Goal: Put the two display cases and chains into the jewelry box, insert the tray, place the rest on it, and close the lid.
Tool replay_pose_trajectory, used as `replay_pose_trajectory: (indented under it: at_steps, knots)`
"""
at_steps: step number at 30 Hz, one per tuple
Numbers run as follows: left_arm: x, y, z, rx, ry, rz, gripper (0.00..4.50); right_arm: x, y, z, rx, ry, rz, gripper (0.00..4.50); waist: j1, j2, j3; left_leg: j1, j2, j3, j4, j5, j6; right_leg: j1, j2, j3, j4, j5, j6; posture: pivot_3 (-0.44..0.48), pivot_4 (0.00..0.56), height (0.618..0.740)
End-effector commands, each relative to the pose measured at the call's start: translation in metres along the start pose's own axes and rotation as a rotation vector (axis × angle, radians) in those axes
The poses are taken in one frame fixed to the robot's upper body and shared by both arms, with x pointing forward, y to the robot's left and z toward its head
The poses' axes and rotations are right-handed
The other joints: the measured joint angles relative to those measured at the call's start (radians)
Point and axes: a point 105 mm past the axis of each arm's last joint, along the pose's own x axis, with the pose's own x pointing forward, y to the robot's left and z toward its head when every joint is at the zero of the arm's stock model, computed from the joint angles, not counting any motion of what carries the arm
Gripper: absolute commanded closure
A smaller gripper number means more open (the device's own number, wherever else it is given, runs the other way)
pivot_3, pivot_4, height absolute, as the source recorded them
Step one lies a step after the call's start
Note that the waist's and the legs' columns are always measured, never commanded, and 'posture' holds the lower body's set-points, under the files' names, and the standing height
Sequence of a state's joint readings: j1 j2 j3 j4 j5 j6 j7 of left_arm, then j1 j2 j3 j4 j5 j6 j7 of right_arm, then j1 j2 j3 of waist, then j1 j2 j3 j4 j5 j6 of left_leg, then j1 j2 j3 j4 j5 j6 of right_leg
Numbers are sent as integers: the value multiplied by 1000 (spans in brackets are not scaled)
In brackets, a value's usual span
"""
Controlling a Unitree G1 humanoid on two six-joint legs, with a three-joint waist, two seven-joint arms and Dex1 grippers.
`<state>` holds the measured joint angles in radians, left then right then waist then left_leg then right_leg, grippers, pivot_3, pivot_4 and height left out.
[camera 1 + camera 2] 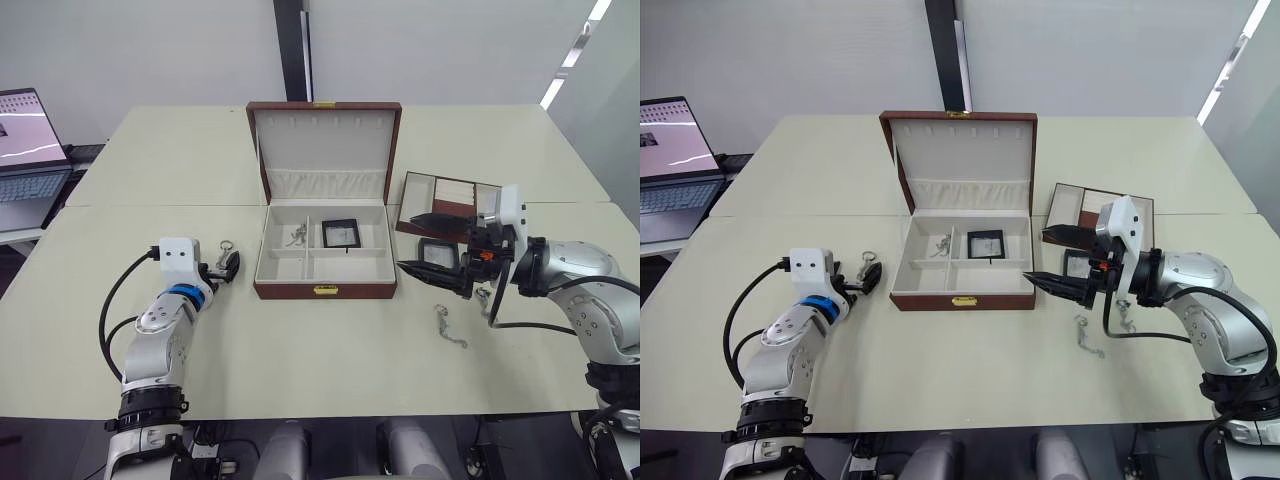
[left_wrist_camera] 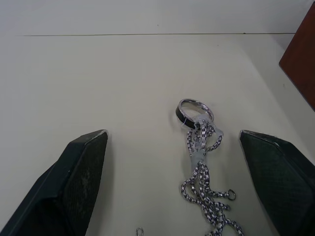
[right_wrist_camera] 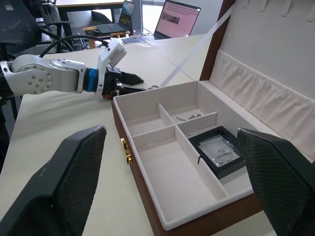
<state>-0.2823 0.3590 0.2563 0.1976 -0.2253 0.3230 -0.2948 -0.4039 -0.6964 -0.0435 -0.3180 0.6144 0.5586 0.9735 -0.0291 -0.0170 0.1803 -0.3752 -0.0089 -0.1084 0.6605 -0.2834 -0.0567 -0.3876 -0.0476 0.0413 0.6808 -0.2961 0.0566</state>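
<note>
Four chains (image 1: 451,327), two display cases (image 1: 340,233), two wide-open hands (image 1: 432,244), none holding.

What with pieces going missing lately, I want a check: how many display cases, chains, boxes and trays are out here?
Display cases: 2 (one in the box, one on the table by the right tool)
Chains: 4 (one in the box, one by the left tool, two on the table at the right)
Jewelry box: 1
Tray: 1
Total: 8
</note>
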Motion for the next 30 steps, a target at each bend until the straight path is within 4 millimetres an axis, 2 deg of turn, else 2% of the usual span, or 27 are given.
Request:
replay_pose_trajectory:
  at_steps: [1, 9, 13, 20, 26, 30]
  knots:
    - [-3, -5, -21, -16, 76, -22, 984, -1, 1, 9, -23, -25, 3, 0, 0, 0, 0, 0, 0, 0, 0, 0, 0, 0, 0, 0, 0, 0, 0, 0, 150, 740]
    - [-3, -7, -20, -15, 72, -26, 3412, -1, 1, 8, -18, -27, -6, 0, 1, 1, 0, 0, 0, 0, 0, 0, 0, 0, -3, 0, 0, 0, 0, 0, 150, 740]
    - [-2, -7, -18, -15, 68, -28, 4490, -2, 1, 7, -17, -27, -10, 0, 1, 1, 0, 0, -1, 0, 0, 0, 0, 0, -3, 0, 0, 0, 0, 0, 150, 740]
    - [-3, -9, -13, -20, 43, -39, 4490, -2, -1, 8, -20, -31, -18, 0, 1, 1, 0, 0, -1, 0, 0, 0, 0, 0, -3, 0, 0, 0, 0, 0, 150, 740]
    - [-11, -7, 14, -30, -34, -81, 4490, -4, 2, 16, -31, -51, -2, 0, 1, 0, 0, -1, 0, -1, 0, 0, 0, 0, -3, -1, 0, 0, 0, 0, 150, 740]
    - [-29, -17, 40, 8, -57, -229, 4490, -5, 7, 21, -37, -56, 9, 0, 0, -1, 0, -2, 0, -1, 0, 0, 0, -1, -1, -1, 0, 0, 0, 0, 150, 740]
